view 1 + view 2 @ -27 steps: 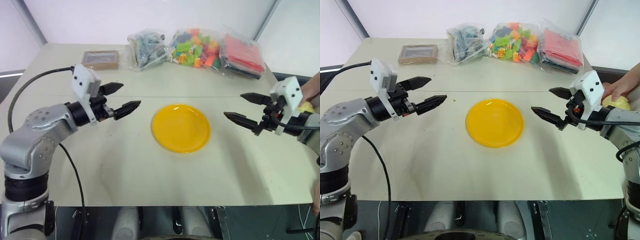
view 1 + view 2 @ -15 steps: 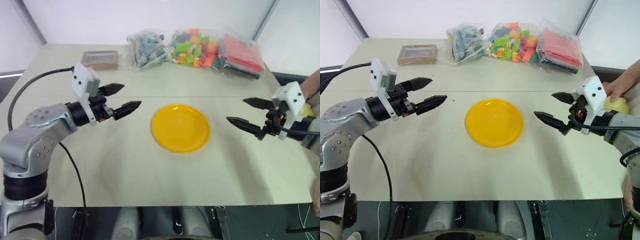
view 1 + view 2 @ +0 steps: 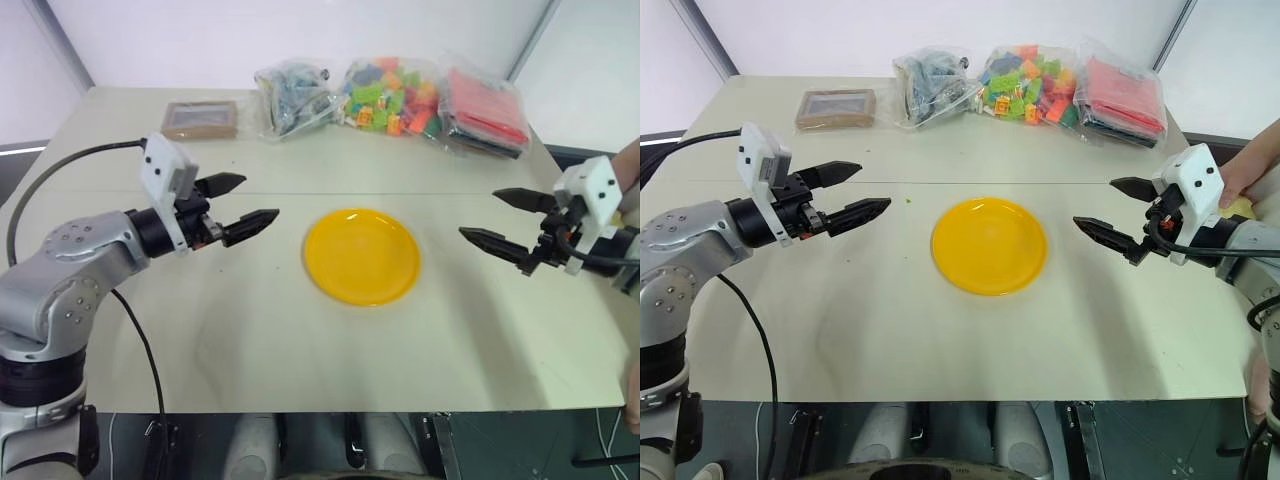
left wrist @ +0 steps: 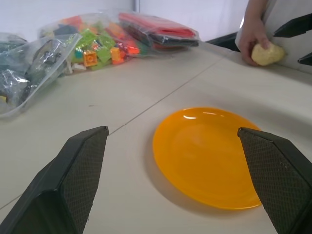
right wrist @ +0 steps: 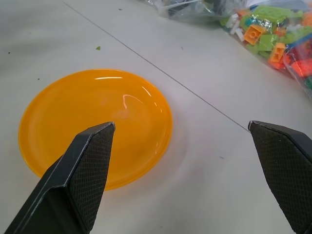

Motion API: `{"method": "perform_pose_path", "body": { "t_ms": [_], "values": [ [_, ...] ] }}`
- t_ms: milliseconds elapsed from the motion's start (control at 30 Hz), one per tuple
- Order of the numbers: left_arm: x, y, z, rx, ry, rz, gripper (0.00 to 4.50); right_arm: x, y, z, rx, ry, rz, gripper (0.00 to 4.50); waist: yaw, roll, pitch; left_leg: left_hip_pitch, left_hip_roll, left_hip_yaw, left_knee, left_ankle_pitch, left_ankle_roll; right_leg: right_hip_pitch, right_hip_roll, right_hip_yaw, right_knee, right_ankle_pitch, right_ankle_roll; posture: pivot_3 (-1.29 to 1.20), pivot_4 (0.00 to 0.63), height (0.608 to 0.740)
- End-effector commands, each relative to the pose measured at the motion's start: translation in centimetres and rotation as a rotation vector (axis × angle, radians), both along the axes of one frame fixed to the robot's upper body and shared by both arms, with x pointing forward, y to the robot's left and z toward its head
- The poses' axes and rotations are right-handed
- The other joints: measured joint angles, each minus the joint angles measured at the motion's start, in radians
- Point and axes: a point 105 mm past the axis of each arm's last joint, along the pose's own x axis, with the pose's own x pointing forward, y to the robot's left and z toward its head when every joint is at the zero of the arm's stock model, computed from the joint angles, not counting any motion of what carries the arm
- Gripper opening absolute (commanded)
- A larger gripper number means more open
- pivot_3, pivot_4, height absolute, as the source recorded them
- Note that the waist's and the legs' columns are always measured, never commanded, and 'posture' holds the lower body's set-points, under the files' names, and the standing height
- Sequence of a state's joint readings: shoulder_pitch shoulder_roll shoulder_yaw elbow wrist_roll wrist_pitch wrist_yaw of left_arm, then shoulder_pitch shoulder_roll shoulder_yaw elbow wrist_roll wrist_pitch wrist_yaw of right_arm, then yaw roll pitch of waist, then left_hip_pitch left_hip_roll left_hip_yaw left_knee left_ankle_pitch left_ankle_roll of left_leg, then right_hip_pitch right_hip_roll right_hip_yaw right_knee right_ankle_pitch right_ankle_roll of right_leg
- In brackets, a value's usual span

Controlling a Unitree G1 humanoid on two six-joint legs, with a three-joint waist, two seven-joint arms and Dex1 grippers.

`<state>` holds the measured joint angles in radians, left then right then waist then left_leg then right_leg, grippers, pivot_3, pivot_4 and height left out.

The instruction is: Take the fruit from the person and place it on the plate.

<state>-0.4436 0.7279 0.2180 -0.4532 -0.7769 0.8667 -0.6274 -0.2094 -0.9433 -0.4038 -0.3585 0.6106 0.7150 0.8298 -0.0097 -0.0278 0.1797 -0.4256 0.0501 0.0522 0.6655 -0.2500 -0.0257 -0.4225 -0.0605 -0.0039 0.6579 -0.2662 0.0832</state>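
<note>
Pale, bumpy fruit (seemingly roundish) in person's hand.

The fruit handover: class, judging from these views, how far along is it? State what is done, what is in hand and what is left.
Done: nothing; the plate lies bare. In hand: the person's hand holds the fruit at the table's right edge, behind the right gripper. Its fingers are open and empty, as are the left gripper's. Left: taking the fruit, carrying it over and setting it on the plate.
</note>
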Motion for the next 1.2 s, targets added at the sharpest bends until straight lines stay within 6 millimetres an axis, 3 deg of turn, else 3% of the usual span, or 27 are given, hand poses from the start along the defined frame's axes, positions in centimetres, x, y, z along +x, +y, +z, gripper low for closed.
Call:
{"method": "perform_pose_path", "body": {
  "t_ms": [33,800,933,1067,1200],
  "values": [
    [-0.5,-0.2,1.2,-0.008,-0.061,-0.008,4.45,0.0,0.2,1.0,-0.011,-0.039,0.009,4.50,0.000,0.000,0.000,0.000,0.000,0.000,0.000,0.000,0.000,0.000,0.000,0.000,0.000,0.000,0.000,0.00,0.150,0.731],
    [-0.4,-0.4,1.2,-0.020,-0.069,0.009,4.45,0.3,0.8,1.2,0.013,-0.040,0.040,4.50,0.000,0.000,0.000,0.000,0.000,0.000,0.000,0.000,0.000,0.000,0.000,0.000,0.000,0.000,0.000,0.00,0.150,0.731],
    [-0.4,-0.5,1.2,-0.023,-0.077,0.012,4.45,0.8,1.5,2.5,0.099,-0.073,0.045,4.50,-0.001,0.000,0.000,0.000,0.000,0.000,0.000,0.000,0.000,0.000,0.000,0.000,0.000,0.000,0.000,0.00,0.150,0.731],
    [-0.3,-0.7,1.4,-0.030,-0.088,0.012,4.45,1.8,2.7,5.7,0.317,-0.119,0.017,4.50,-0.003,0.000,0.000,0.000,0.000,0.000,0.000,0.000,0.000,0.000,0.000,0.000,0.001,0.000,0.000,0.00,0.150,0.731],
    [-0.1,-0.8,1.6,-0.037,-0.097,0.014,4.45,2.3,3.9,7.6,0.433,-0.133,0.017,4.50,0.003,0.000,0.000,0.000,0.000,0.000,0.000,0.000,0.000,0.000,0.000,0.000,0.001,0.000,0.000,0.00,0.150,0.731]
  ]
}}
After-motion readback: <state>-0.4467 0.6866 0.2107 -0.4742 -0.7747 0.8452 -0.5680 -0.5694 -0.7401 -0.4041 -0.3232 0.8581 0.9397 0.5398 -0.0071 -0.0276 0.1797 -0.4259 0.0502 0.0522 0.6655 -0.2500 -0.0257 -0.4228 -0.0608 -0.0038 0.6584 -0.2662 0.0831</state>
